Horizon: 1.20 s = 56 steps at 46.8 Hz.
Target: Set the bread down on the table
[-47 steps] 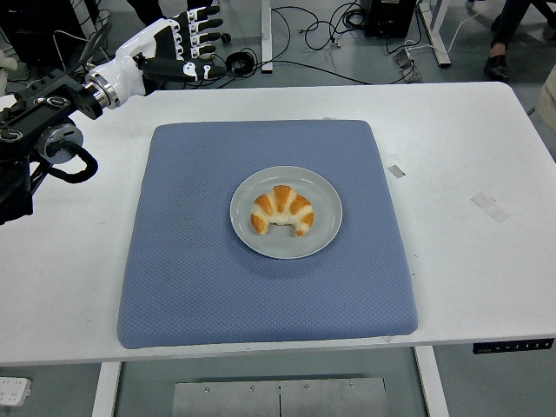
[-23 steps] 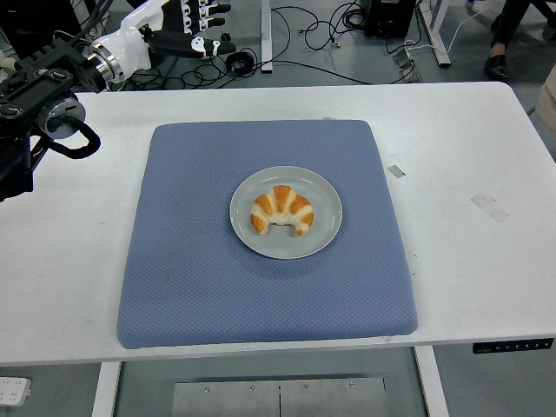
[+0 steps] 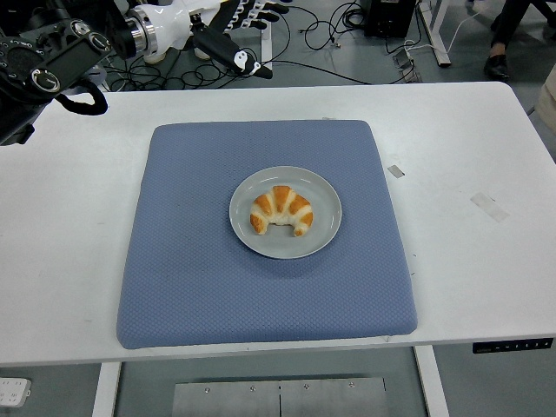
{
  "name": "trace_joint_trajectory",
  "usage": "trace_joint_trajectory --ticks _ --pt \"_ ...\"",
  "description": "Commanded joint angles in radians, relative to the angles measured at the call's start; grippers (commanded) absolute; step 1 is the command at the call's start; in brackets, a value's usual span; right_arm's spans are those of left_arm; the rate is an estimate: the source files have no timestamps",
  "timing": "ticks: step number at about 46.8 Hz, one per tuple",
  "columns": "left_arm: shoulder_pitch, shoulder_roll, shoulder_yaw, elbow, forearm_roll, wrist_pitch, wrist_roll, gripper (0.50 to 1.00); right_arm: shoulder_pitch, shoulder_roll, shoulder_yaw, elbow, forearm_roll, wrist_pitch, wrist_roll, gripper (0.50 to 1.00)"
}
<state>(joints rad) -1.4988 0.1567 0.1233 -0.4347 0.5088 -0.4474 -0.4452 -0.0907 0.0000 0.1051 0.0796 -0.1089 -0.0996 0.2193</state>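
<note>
Table edge nearest us: plain white tabletop point(image 3: 486, 287), bare along the front and down both sides. We note a square blue quilted fabric mat point(image 3: 191, 287) lying flat on it, covering most of the middle.

Centre of the mat: a round pale grey plate point(image 3: 326, 228), and on it the golden-brown striped croissant point(image 3: 281, 211), ends curled toward us. We see the bread resting wholly inside the plate rim, touching nothing else.

Right of the mat, on bare table: two small strips of tape point(image 3: 489, 206), well apart from the plate.

Far left corner: the black left arm comes in high, its white-and-black left hand point(image 3: 228, 26) held above the table's far edge and the cables beyond. Thumb sticks out toward the mat, other fingers run partly off the top of the frame; as far as we can see they are spread loosely and hold nothing. Right arm does not show.

Our reading of progress: nothing of the task is done. The hand is well apart from the croissant; reach, grasp, lift off the plate and set-down on the table all remain.
</note>
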Motion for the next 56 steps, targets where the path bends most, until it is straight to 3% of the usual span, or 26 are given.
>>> trace_joint_trajectory --ticks 1,11,20,27,47,56 --pt "-0.02 -0.005 0.045 -0.001 0.001 -0.001 0.0 0.963 0.0 0.0 -0.001 0.0 0.0 0.0 0.0 1.0" --pt "-0.081 -0.043 0.166 -0.007 0.004 -0.02 0.0 0.963 0.0 0.0 -0.001 -0.001 0.0 0.0 0.0 1.0" --pt "-0.116 -0.048 0.21 -0.007 0.06 -0.112 0.0 0.963 0.0 0.0 -0.001 -0.001 0.0 -0.002 0.0 1.0" --pt "-0.127 -0.048 0.211 -0.009 0.131 -0.145 -0.001 0.963 0.0 0.0 -0.001 -0.001 0.0 -0.002 0.0 1.0" --pt "-0.067 -0.115 0.21 -0.018 0.211 -0.14 0.002 0.96 0.002 0.0 0.001 -0.001 0.0 0.0 0.0 1.0" --pt "-0.054 -0.118 0.213 -0.088 0.215 -0.136 0.008 0.948 0.002 0.0 -0.001 -0.001 0.0 0.0 0.0 1.0"
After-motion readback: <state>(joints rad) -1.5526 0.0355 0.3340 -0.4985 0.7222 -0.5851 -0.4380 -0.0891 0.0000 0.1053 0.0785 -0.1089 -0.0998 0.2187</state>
